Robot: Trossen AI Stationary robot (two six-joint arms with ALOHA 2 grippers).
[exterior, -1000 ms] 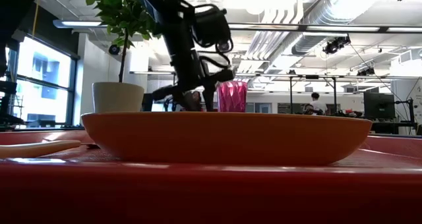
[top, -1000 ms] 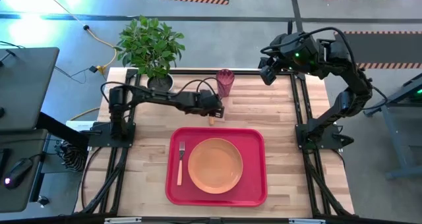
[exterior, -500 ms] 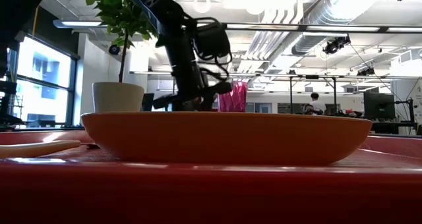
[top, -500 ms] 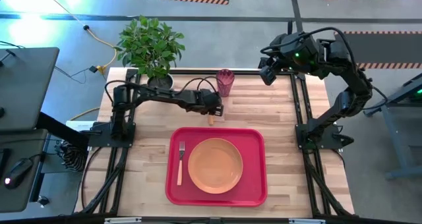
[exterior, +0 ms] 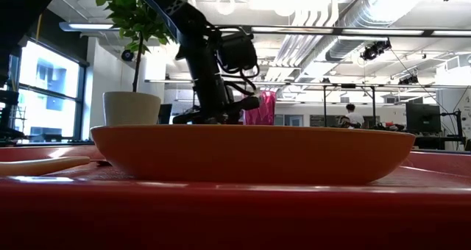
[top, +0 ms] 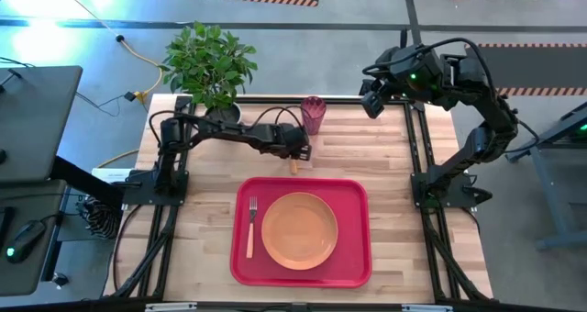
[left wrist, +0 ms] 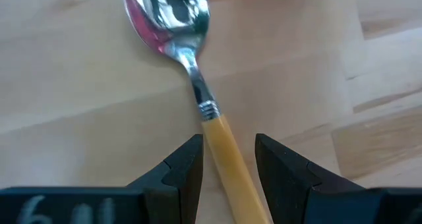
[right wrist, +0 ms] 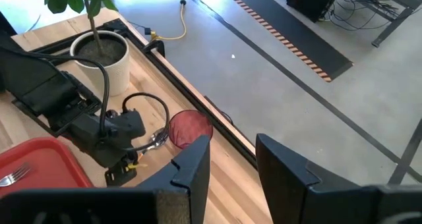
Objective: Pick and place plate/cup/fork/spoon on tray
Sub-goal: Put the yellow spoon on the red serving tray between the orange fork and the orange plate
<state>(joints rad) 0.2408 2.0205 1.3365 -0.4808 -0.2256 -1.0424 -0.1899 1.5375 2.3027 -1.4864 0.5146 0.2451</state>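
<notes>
The spoon (left wrist: pixel 198 85) lies flat on the wooden table, just beyond the red tray's (top: pixel 353 257) far rim. Its silver bowl (left wrist: pixel 168 13) points away from my left gripper. My left gripper (left wrist: pixel 229 159) is open and low over the spoon. Its two fingers stand on either side of the orange handle (left wrist: pixel 227 158), just behind the metal neck. The orange plate (top: pixel 299 229) and the fork (top: pixel 250 225) lie on the tray. The pink cup (top: pixel 313 115) stands upright near the table's far edge. My right gripper (top: pixel 370 101) is open and empty, raised over the far right corner.
A white plant pot (right wrist: pixel 99 59) with a leafy plant (top: pixel 209 64) stands at the far left of the table, beside my left arm. The cup (right wrist: pixel 190 128) stands close behind my left gripper. Bare wood lies to the right of the tray.
My left gripper has gone down toward the table over the spoon; in the low view its fingers have sunk behind the plate's rim. The spoon, cup, plate and fork have stayed where they were.
</notes>
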